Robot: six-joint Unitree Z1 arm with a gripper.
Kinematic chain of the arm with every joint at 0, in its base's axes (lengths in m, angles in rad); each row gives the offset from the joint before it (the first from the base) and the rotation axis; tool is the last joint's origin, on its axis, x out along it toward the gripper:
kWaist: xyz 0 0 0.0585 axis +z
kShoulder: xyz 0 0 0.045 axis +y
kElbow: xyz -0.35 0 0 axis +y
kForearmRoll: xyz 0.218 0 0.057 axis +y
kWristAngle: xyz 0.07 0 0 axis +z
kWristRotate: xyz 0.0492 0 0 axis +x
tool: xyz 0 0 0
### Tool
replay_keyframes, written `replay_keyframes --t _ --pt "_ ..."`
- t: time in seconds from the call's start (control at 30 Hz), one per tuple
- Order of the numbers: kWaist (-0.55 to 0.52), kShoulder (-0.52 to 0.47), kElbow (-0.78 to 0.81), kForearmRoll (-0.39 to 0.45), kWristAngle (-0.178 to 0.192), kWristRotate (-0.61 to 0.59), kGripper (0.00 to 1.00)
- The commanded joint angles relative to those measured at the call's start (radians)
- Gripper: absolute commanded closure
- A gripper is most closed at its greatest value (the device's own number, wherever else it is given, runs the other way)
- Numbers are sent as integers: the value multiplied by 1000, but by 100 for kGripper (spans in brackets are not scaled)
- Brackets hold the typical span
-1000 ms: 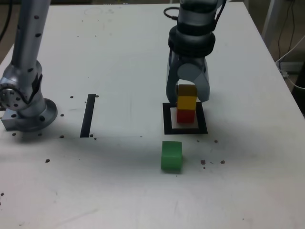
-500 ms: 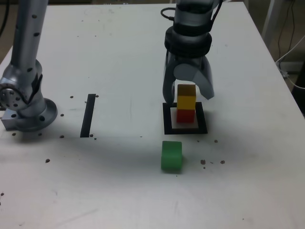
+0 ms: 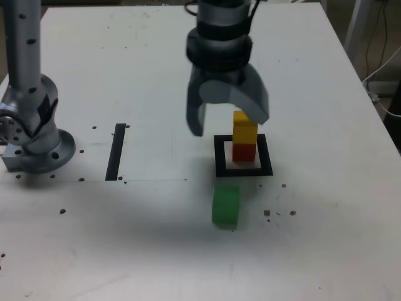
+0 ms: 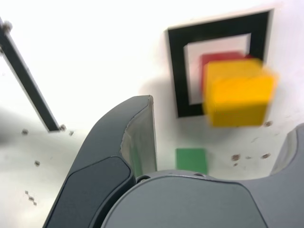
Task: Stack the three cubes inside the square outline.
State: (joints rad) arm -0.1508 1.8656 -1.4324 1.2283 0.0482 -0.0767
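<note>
Cubes of three colours sit on the white counter [image 3: 326,251]. Two of them are already stacked: the red cube [image 3: 244,152] rests inside the square outline [image 3: 219,155], on its white centre, and the yellow cube [image 3: 245,128] stands directly on top of it, roughly aligned with it in the exterior view. The wrist view shows the yellow cube [image 4: 237,92] covering most of the red cube [image 4: 216,59], with the square outline [image 4: 176,71] framing them. The green cube [image 3: 225,205] lies on the bare counter outside the frame, nearer the camera in the exterior view and apart from the tape border.

The gripper [image 3: 229,119] hangs above the counter with its jaws spread wide and nothing between them. In the exterior view it sits up and toward the exterior view's left of the stack, one finger [image 3: 195,116] well clear of the cubes and the other overlapping the top of the yellow cube in the picture; whether that finger touches the cube cannot be told.

A straight black tape strip [image 3: 116,152] lies on the counter toward the exterior view's left, well apart from the square outline. The arm's base [image 3: 34,135] stands at the far left edge of that view. Small dark specks are scattered over the counter.
</note>
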Motion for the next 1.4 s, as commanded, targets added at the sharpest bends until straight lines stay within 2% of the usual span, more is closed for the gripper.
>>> replay_keyframes --t 0.0,0.27,0.5,0.67,0.93,1.37 --pt "-37 -13 12 6 -2 -43 1" --pt "-215 -13 39 -19 -32 -273 0" --pt "-244 31 46 -44 -76 -305 6" --pt "-256 77 37 -66 -89 -306 10" --pt "-281 147 14 -103 -89 -304 16" --pt "-282 179 12 -127 -38 -302 41"
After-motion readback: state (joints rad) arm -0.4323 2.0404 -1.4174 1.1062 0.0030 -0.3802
